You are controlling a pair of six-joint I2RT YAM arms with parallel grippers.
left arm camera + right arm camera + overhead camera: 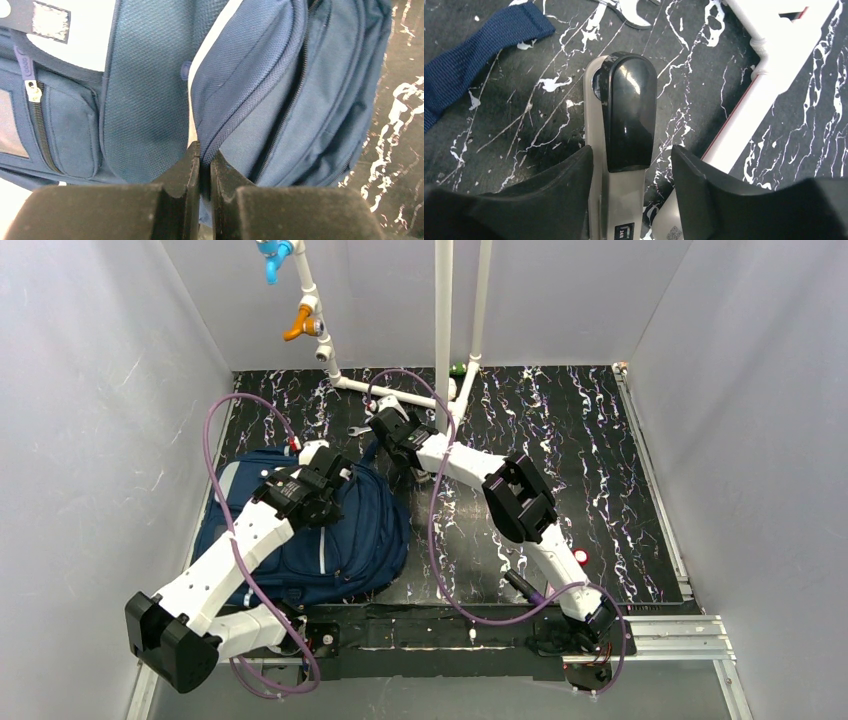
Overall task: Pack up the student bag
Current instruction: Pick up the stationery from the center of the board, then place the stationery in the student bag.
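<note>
- The student bag [352, 540] lies flat on the black marbled bench [600, 460], in the left-centre of the top view, its lower edge near the arm bases.
- The left end effector [204, 161] sits over the bag's upper part. It is clenched, and a thin fold of blue fabric beside a zip line is pinched between its fingers [182, 172].
- In the left wrist view the bag fills nearly the whole frame. A zip pull [33, 92] shows at the left and bare bench at the right edge.
- The right end effector [631, 160] is off the bag, just past its upper right corner, close to the white pipe frame [774, 65].
- It is released, its fingers spread to either side of a grey tool with a glossy black top [626, 115]. The left finger is at the tool's edge and the right one stands off it.
- A blue strap [474, 50] lies in the upper left of the right wrist view, and a wrench [631, 12] lies at the top edge.
</note>
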